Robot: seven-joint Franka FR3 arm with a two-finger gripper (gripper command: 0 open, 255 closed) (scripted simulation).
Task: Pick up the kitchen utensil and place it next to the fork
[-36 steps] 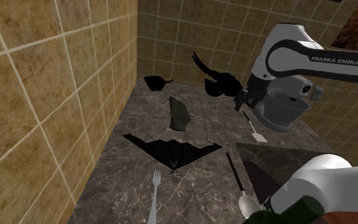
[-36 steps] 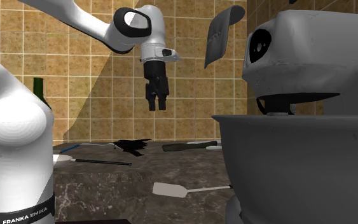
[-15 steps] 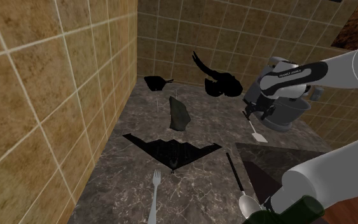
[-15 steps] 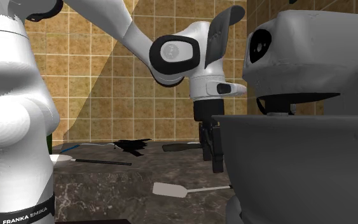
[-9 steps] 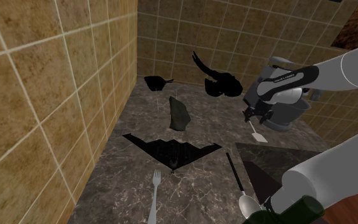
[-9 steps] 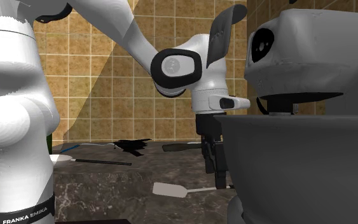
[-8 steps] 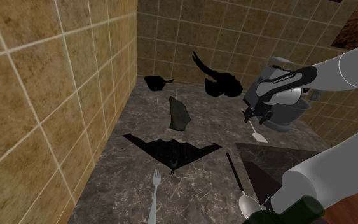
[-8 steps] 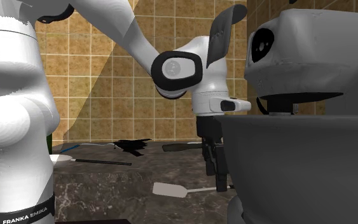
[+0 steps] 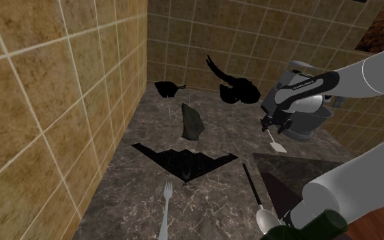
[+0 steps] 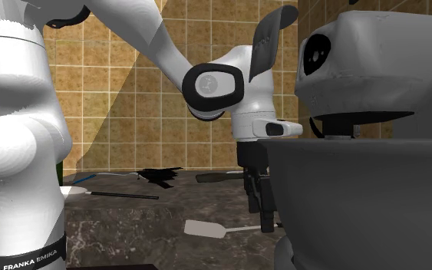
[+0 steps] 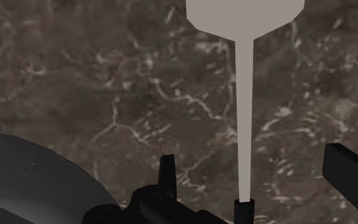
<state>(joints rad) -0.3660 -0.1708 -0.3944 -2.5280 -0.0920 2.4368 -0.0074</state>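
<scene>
Your dark marbled worktop (image 9: pixel 132 201) carries everything here, and the grey stand mixer (image 10: pixel 375 153) looms large on the second exterior view's right. The white arm (image 10: pixel 22 153) reaches over to just beside that mixer. It holds the black end effector (image 10: pixel 258 201) low above the stone, pointing down. In the wrist view the end effector (image 11: pixel 254 164) is spread wide. The pale spatula (image 11: pixel 244 121) has its thin handle running between the two fingers, and neither finger touches it. So the spatula lies flat on the worktop, unheld, close to the mixer's foot, with its broad blade (image 10: pixel 205 228) pointing away from the mixer. The fork (image 9: pixel 165 208) lies well apart from it, toward the shoulder view's lower left. I judge that you are at the end of the approach, with the grasp not yet made. Next you need a last small descent and then a closing pinch on the narrow handle, squarely enough that it does not slip sideways. After that comes a lift and a carry across to the fork. "FRANKA EMIKA" reads on the arm's base band (image 10: pixel 34 265). The lettering on the link in the shoulder view is too small to read.
</scene>
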